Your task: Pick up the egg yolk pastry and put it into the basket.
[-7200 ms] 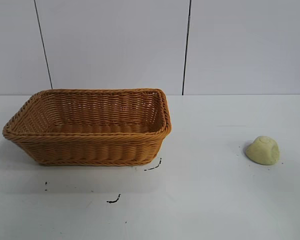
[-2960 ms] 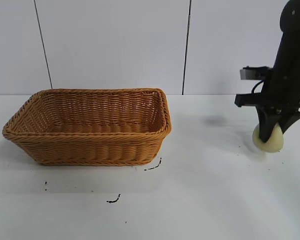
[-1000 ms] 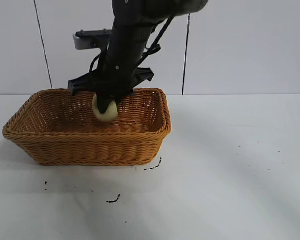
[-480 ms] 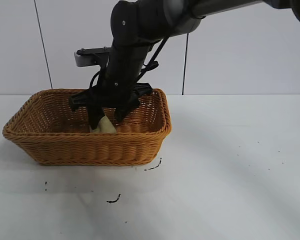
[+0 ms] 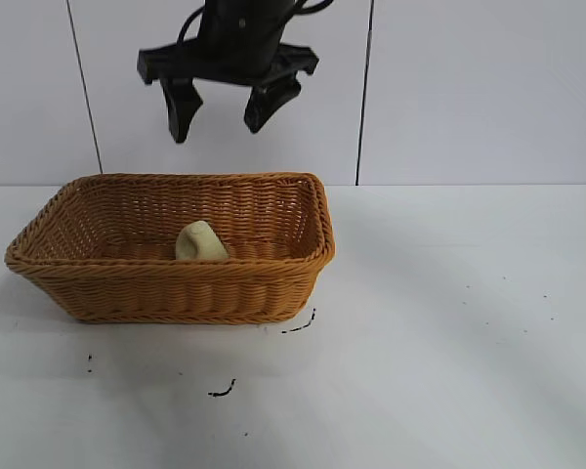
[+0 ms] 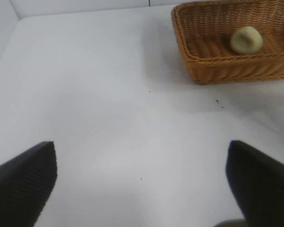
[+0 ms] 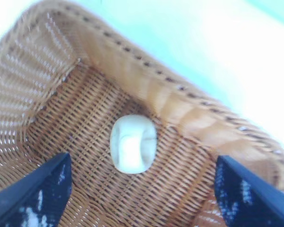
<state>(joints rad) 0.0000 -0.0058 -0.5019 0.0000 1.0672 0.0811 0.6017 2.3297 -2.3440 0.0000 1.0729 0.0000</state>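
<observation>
The egg yolk pastry (image 5: 201,242), a small pale yellow lump, lies on the floor of the orange-brown wicker basket (image 5: 176,288), near its middle. It also shows in the right wrist view (image 7: 133,144) and in the left wrist view (image 6: 246,39). My right gripper (image 5: 226,109) hangs open and empty well above the basket, straight over the pastry; in its own view (image 7: 141,189) the jaws stand wide apart over the basket floor (image 7: 66,118). My left gripper (image 6: 142,182) is open and empty over bare table, away from the basket (image 6: 217,71).
The white table (image 5: 449,332) carries a few small dark marks (image 5: 223,391) in front of the basket and some specks at the right. A white panelled wall (image 5: 469,88) stands behind.
My right gripper has let go of the pastry inside the basket and risen straight up, open. The pastry now lies on the basket floor. The left arm shows no earlier view.
</observation>
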